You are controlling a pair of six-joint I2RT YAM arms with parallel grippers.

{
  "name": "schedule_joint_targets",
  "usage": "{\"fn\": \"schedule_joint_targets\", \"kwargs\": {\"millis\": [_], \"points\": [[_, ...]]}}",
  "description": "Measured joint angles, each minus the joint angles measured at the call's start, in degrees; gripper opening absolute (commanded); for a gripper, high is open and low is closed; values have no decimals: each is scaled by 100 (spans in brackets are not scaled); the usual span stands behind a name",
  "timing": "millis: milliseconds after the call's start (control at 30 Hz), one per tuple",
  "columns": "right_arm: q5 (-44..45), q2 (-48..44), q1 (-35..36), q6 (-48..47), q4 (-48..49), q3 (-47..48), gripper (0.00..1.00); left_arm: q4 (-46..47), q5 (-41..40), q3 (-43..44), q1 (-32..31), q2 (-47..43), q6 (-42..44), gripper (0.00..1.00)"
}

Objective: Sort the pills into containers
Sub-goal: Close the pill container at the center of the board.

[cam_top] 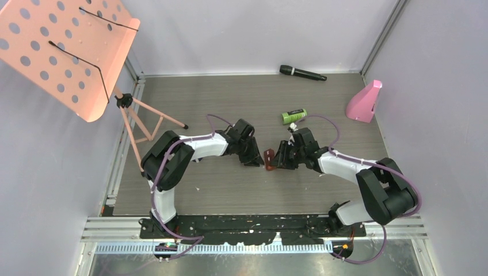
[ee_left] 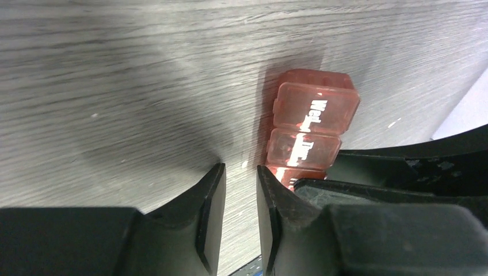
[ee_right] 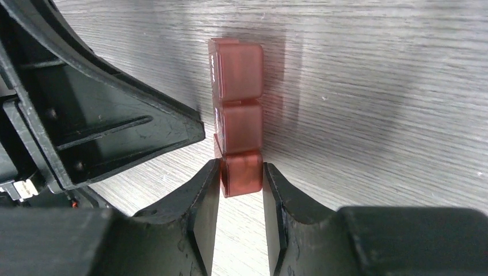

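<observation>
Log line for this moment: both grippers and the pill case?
right gripper: shut on translucent red pill case, near end | left gripper: narrowly open, empty, beside case

This is a robotics lab test cell. A grey wood-grain counter (cam_top: 230,190) is boxed in by plain pale walls (cam_top: 247,34), with aluminium framing rails (cam_top: 381,34) at its far corners. A cabled left arm (cam_top: 172,161) and right arm (cam_top: 368,178) are bolted to a black base plate (cam_top: 247,225) at its near edge. Unrelated props share the counter: a pink perforated music stand (cam_top: 63,52) at its left side and a black microphone (cam_top: 302,73) at its far edge.
</observation>
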Motion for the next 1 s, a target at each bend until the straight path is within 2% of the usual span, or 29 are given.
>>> {"fn": "schedule_joint_targets", "kwargs": {"millis": [267, 567, 833, 900, 1000], "points": [[-643, 236, -234, 225, 1235, -487, 32, -20, -472, -487, 2, -525, 339, 34], [-1637, 1132, -396, 811, 3217, -914, 26, 1082, -330, -1268, 15, -863, 428, 34], [-1958, 1561, -505, 1126, 4107, -1064, 25, 1891, -295, -1707, 50, -975, 369, 32], [-1993, 1624, -518, 1172, 4232, -1078, 24, 1980, -271, -1725, 50, -973, 334, 26], [-2031, 1707, -518, 1246, 4382, -1088, 23, 2164, -208, -1729, 44, -938, 251, 24]]}}
